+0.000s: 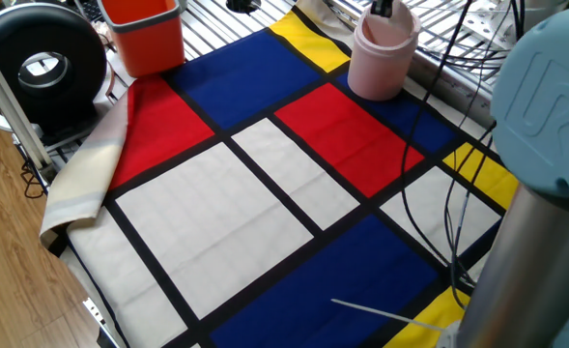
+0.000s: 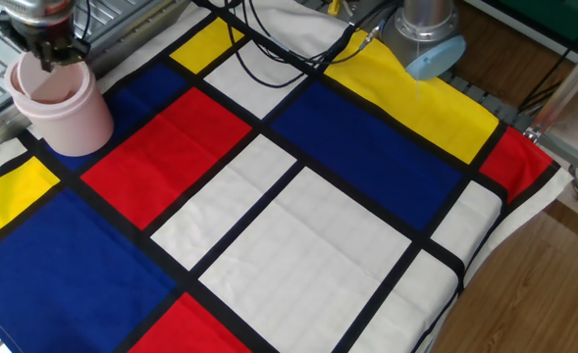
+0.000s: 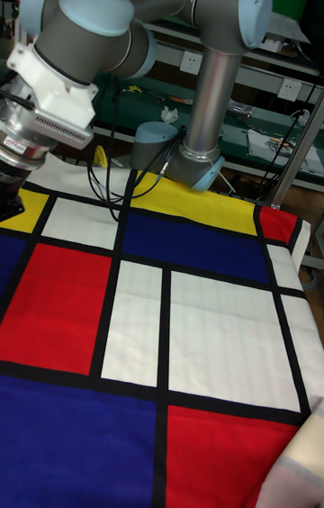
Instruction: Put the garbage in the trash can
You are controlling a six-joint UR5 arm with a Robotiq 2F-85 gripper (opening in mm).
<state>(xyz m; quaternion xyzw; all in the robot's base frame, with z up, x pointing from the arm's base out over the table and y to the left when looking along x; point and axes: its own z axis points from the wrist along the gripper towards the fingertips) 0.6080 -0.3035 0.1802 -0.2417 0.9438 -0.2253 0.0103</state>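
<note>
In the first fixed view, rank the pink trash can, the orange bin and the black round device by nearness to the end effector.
1. Pink trash can, directly beneath the end effector.
2. Orange bin, far left along the back edge.
3. Black round device, farthest left, off the cloth.

Arm [image 3: 211, 67] rises from base at far edge, elbow bent, reaching w/ wrist [image 3: 40, 103] angled down at left. Gripper [image 2: 48, 49] points down, far left corner; finger gap not visible, can't tell state.
</note>
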